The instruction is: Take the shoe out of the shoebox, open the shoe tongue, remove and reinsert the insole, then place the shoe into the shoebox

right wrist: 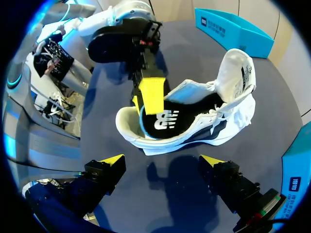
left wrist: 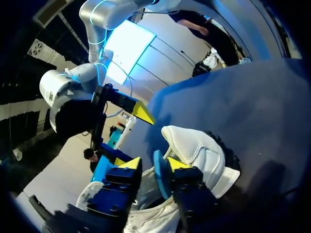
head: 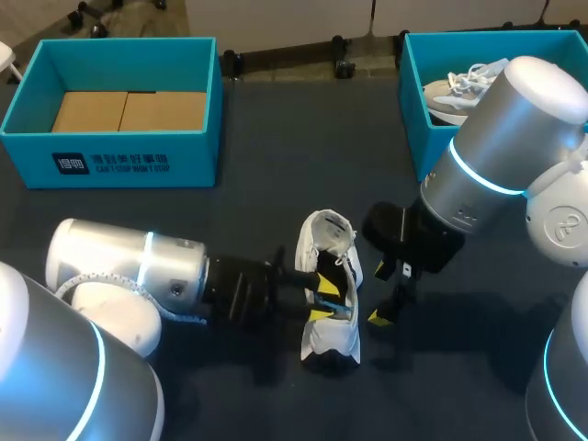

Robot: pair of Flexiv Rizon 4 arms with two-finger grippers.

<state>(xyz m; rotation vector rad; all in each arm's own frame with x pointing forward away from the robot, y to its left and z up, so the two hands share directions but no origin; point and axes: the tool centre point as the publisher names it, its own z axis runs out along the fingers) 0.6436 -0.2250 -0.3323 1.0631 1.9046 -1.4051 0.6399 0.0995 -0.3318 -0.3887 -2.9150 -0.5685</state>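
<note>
The blue insole (left wrist: 160, 174), thin and floppy, sits within the left tool (left wrist: 153, 163) (clamped or not, I cannot tell); pinch its heel edge, bracing the light shoe (left wrist: 199, 150).

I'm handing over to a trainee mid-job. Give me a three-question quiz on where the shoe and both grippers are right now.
1. Fill in: the right gripper, beside the shoe and holding nothing, is ____ (open or shut).
2. Which gripper is at the shoe's opening? A) the left gripper B) the right gripper C) neither
3. True or false: the shoe lies on the table, outside both the left shoebox and the right shoebox.
Key: 1 open; 2 A; 3 true.
</note>
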